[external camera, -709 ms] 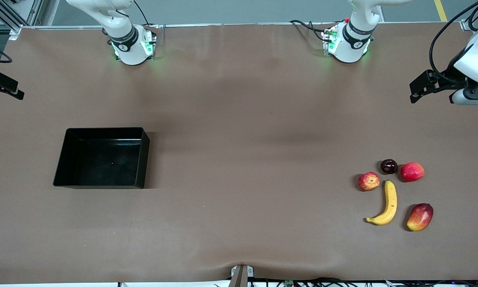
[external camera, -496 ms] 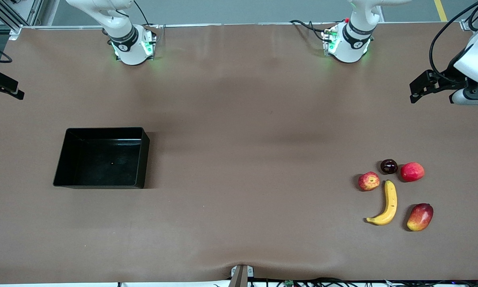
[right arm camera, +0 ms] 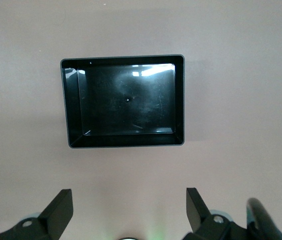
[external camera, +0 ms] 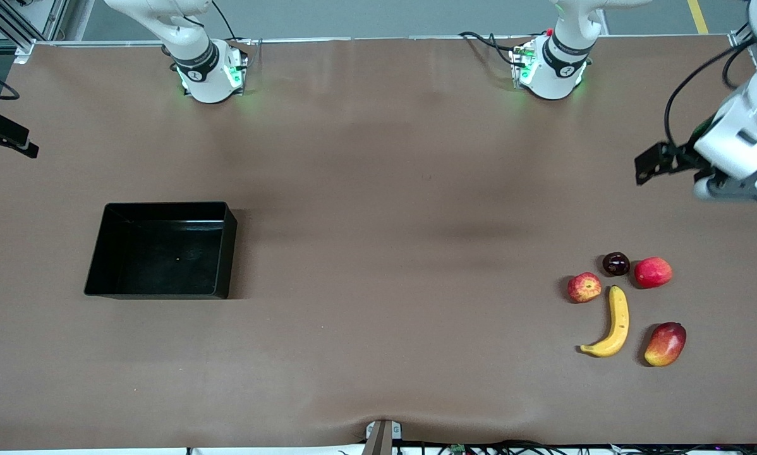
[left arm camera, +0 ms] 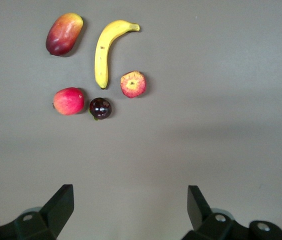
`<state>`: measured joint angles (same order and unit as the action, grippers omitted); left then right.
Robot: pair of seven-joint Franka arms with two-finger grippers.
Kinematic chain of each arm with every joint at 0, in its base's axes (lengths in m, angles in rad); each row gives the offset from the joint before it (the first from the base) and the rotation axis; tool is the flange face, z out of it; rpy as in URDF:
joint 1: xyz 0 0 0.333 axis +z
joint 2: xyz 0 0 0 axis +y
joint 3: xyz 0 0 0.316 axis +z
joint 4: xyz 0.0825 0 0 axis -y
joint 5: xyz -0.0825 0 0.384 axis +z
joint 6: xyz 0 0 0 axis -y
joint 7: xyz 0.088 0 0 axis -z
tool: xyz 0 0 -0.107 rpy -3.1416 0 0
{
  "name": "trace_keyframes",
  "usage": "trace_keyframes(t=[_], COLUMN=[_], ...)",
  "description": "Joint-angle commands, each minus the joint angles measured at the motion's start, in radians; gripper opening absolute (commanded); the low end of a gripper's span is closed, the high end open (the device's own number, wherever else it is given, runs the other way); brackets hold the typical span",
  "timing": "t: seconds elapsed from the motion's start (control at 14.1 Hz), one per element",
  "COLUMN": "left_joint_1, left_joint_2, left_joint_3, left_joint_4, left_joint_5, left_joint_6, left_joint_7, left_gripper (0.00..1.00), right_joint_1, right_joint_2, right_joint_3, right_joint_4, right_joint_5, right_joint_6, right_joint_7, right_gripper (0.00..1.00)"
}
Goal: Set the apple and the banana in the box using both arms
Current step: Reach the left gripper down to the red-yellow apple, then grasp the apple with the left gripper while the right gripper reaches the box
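Observation:
The apple lies toward the left arm's end of the table, beside the blossom end of the banana. The black box stands empty toward the right arm's end. My left gripper is open and empty, high over bare table; the apple and banana show well ahead of it. The left arm's hand hangs farther from the front camera than the fruits. My right gripper is open and empty, high over bare table, with the box ahead of it.
A red-yellow mango lies beside the banana. A dark round fruit and a smooth red-pink fruit lie just farther from the front camera than the apple. Only a black part of the right hand shows in the front view.
The left arm's hand has moved down and a little toward the fruits. The right arm, the box and the fruits have not moved.

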<state>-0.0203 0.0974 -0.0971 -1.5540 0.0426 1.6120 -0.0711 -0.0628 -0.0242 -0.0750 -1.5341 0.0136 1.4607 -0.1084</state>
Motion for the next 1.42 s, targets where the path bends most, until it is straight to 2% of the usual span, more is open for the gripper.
trace_keyframes(t=[0.0,0.14,0.5,0.85,1.06,1.35], left_joint_1=[0.010,0.028,0.052,0.071,0.077,0.077], left_joint_2=[0.082,0.128,0.260,0.373,0.427,0.487], left_joint_3=[-0.004,-0.004,-0.004,-0.003,-0.003,-0.003], left_joint_4=[0.009,-0.021,-0.116,-0.201,-0.213,-0.213], left_joint_5=[0.017,0.019,0.017,0.019,0.019,0.019], left_joint_6=[0.049,0.118,0.359,0.601,0.669,0.736], left_joint_7=[-0.007,-0.007,-0.007,-0.007,-0.042,-0.070], left_gripper=[1.00,1.00,1.00,1.00,1.00,1.00], right_joint_1=[-0.022,-0.028,-0.138,-0.146,-0.160,-0.178], right_joint_2=[0.038,0.070,0.158,0.294,0.383,0.438], right_joint_3=[0.006,0.004,0.006,0.006,0.006,0.009], right_joint_4=[0.040,0.077,0.075,0.072,0.063,-0.067], right_joint_5=[0.002,-0.004,0.012,0.003,0.012,0.040], right_joint_6=[0.004,0.006,0.061,0.144,0.191,0.370], right_joint_7=[0.007,0.007,-0.007,-0.011,-0.050,-0.135], right_gripper=[1.00,1.00,1.00,1.00,1.00,1.00])
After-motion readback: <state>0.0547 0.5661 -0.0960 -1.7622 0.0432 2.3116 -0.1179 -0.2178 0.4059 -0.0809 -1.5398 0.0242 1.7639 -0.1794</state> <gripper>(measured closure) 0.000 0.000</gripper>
